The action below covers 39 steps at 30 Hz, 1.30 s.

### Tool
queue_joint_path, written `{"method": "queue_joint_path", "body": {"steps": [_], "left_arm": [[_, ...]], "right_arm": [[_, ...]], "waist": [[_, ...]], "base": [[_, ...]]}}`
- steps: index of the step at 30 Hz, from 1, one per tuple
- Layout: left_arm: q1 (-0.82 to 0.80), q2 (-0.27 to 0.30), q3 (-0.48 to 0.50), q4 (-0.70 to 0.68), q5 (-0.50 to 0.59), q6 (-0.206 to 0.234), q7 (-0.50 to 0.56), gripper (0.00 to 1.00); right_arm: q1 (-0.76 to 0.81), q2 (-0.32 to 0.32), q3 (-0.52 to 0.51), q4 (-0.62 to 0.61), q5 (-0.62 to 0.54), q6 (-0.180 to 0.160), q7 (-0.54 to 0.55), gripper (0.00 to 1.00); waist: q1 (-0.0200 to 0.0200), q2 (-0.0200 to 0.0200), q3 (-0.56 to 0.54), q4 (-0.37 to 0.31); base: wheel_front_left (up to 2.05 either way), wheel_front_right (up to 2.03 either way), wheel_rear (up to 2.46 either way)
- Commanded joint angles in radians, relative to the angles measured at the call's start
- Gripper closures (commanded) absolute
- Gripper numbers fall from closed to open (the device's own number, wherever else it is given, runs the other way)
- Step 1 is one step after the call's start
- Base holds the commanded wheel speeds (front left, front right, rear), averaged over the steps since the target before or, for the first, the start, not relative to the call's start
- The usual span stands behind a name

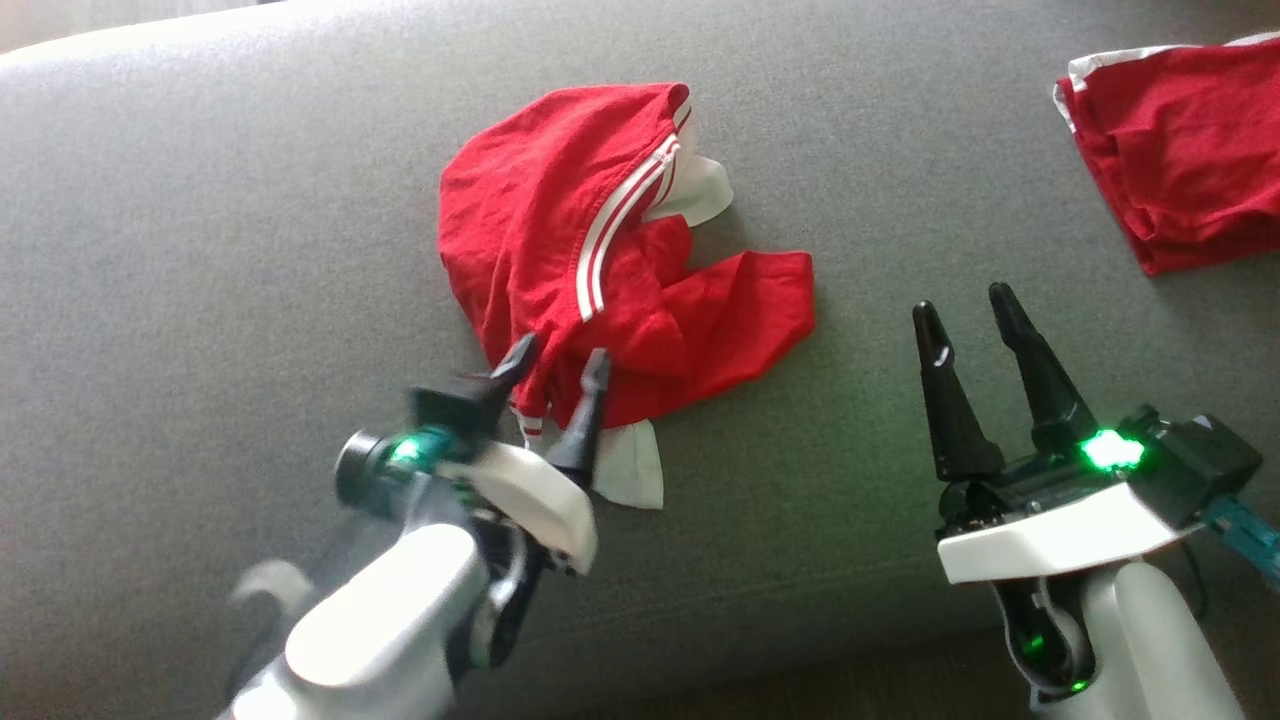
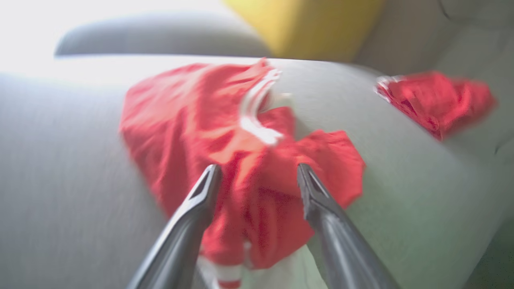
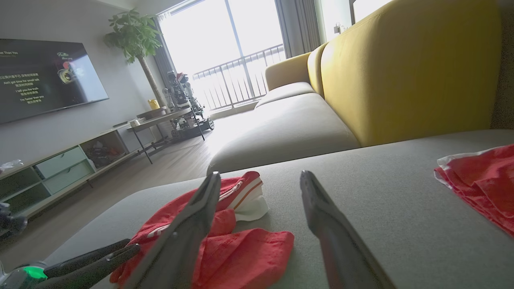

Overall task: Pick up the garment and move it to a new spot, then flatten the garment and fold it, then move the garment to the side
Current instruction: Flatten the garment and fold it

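Left tool (image 1: 560,355): long dark fingers parted and not closed on anything, tips straddling the near edge of the crumpled red cloth garment (image 1: 560,220) with twin white stripes and white trim, which lies bunched near the middle of the grey fabric sofa seat (image 1: 200,250); I cannot tell whether the tips touch the cloth. Right tool (image 1: 962,302): fingers parted, empty, over bare seat to the garment's right, apart from it. A second red garment (image 1: 1180,150) with white edging lies at the seat's far right, well apart from the first.
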State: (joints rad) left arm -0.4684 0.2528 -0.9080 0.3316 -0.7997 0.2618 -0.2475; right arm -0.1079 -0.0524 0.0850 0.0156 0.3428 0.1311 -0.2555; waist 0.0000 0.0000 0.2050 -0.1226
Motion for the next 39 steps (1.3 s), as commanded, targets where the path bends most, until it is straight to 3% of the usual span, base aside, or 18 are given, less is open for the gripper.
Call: {"method": "queue_joint_path", "body": {"steps": [1, 5, 10, 22, 26, 32, 38, 39], "left_arm": [[-0.078, 0.033, -0.013, -0.039, 0.108, 0.031, -0.012, 0.00], [-0.154, 0.079, -0.133, -0.009, 0.380, 0.120, -0.014, 0.00], [-0.191, 0.083, -0.170, 0.049, 0.478, 0.184, -0.007, 0.00], [-0.218, 0.081, -0.174, 0.139, 0.478, 0.185, 0.010, 0.00], [-0.223, 0.077, -0.161, 0.165, 0.470, 0.187, 0.003, 0.14], [-0.241, 0.066, -0.136, 0.164, 0.476, 0.195, -0.011, 0.00], [-0.247, 0.061, -0.114, 0.148, 0.486, 0.193, -0.014, 0.00], [-0.245, 0.062, -0.111, 0.153, 0.483, 0.191, -0.014, 0.16]], "right_arm": [[-0.002, 0.002, 0.028, -0.032, -0.006, 0.000, -0.006, 0.00], [-0.006, 0.002, 0.034, -0.030, -0.010, 0.000, -0.006, 0.00], [-0.006, 0.002, 0.033, -0.029, -0.017, 0.000, -0.006, 0.00], [-0.001, 0.002, 0.036, -0.029, -0.022, 0.000, -0.006, 0.00], [-0.004, 0.002, 0.039, -0.028, -0.021, 0.000, -0.006, 0.00], [-0.005, 0.002, 0.038, -0.029, -0.022, 0.000, -0.006, 0.00], [-0.009, 0.002, 0.040, -0.023, -0.022, 0.000, -0.006, 0.00], [-0.010, 0.002, 0.041, -0.023, -0.021, 0.000, -0.006, 0.00]], "waist": [[0.0000, 0.0000, 0.003, -0.001], [0.0000, 0.0000, 0.007, -0.010], [0.0000, 0.0000, 0.006, -0.019], [0.0000, 0.0000, 0.004, -0.022], [0.0000, 0.0000, 0.007, -0.023], [0.0000, 0.0000, 0.014, -0.023], [0.0000, 0.0000, 0.015, -0.026], [0.0000, 0.0000, 0.015, -0.027]], "base": [[0.00, 0.00, 0.00], [0.00, 0.00, 0.00], [0.00, 0.00, 0.00], [0.00, 0.00, 0.00], [0.00, 0.00, 0.00], [0.00, 0.00, 0.00], [0.00, 0.00, 0.00], [0.00, 0.00, 0.00]]}}
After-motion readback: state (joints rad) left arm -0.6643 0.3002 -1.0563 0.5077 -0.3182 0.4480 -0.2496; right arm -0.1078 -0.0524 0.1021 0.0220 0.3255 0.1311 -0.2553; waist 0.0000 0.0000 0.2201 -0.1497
